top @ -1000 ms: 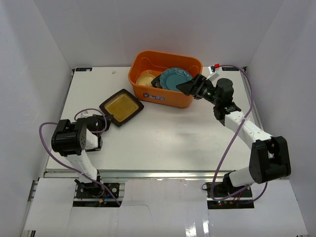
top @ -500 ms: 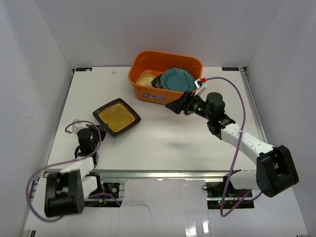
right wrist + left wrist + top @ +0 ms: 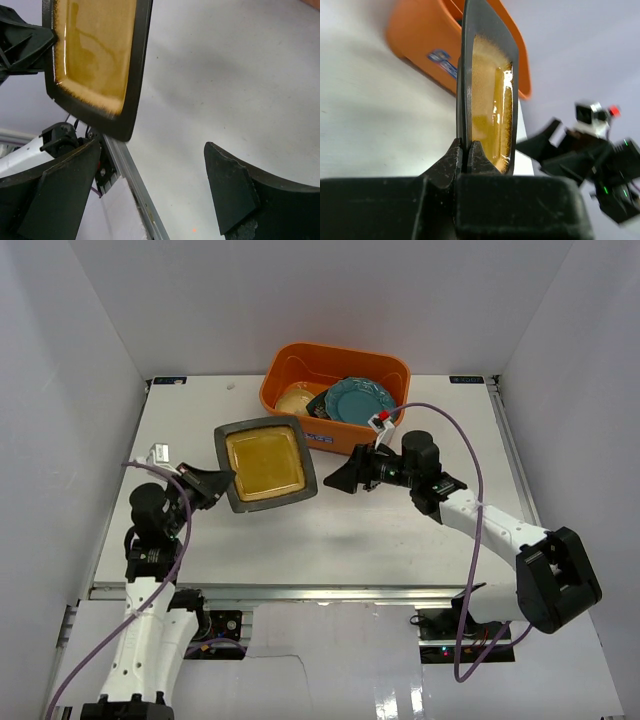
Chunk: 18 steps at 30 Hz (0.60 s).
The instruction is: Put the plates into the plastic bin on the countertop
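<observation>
Amber plate [image 3: 265, 462] hangs tilted just before the bin [image 3: 335, 348], its rim clamped in our left pincer [image 3: 224, 481]. Our right pincer [image 3: 338, 480] gapes empty, also before the bin.

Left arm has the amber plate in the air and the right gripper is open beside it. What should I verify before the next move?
1. Grip: left gripper shut on the black rim of the amber plate: ok.
2. Plate off the countertop: ok.
3. Receiver: right gripper open, not touching the plate: ok.
4. Its jaws lined up with the plate's free edge: not yet.
5. Room in the plastic bin beside the teal scalloped plate: cannot tell.
</observation>
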Motion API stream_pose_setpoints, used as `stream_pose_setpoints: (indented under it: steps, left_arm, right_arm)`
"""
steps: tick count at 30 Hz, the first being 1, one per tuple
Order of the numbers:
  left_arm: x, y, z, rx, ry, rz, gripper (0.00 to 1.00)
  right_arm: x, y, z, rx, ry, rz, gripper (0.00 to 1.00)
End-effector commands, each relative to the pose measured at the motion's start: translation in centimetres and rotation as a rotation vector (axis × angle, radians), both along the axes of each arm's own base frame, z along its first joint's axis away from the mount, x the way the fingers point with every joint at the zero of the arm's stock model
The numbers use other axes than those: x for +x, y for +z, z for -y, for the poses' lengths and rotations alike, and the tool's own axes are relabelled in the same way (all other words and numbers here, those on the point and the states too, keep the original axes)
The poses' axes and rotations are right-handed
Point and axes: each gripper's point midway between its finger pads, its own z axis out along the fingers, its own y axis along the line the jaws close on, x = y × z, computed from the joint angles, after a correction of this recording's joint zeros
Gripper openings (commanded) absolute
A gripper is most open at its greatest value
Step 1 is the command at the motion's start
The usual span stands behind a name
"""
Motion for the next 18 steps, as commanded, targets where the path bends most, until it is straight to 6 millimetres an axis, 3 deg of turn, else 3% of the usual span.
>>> stream_pose_setpoints:
  steps: [1,7,9,13,14,17,18]
  left_arm:
    - [-2.7,4.5,3.4,0.006,-0.222,0.103,0.00]
    - [-4.9,6.9,6.5,-0.014,-0.434,0.150,0.00]
    - [-5.0,7.0,7.1,-0.027,-0.486,0.144,0.00]
    - [-5.5,7.3,8.2,-0.041,-0.568,0.170,0.00]
    - [-5.4,7.2,8.4,-0.055,-0.584,0.158,0.00]
    - [-5.5,7.3,8.9,-0.058,-0.618,0.167,0.02]
    - [-5.1,7.0,8.9,-0.056,-0.624,0.148,0.30]
  right_arm:
    - [-0.5,2.5,-0.8,0.022,0.071,0.074,0.90]
    - [-0.2,2.9,-1.2,0.037,0.063,0.061,0.91]
    - [-0.1,3.2,-1.4,0.063,0.066,0.063,0.98]
    - [-0.2,3.8,-1.7,0.112,0.075,0.043,0.68]
    - [-0.4,3.8,-2.0,0.125,0.088,0.019,0.49]
    - [-0.5,5.2,-2.3,0.182,0.104,0.010,0.08]
    - [-0.5,5.6,-2.4,0.196,0.108,0.008,0.08]
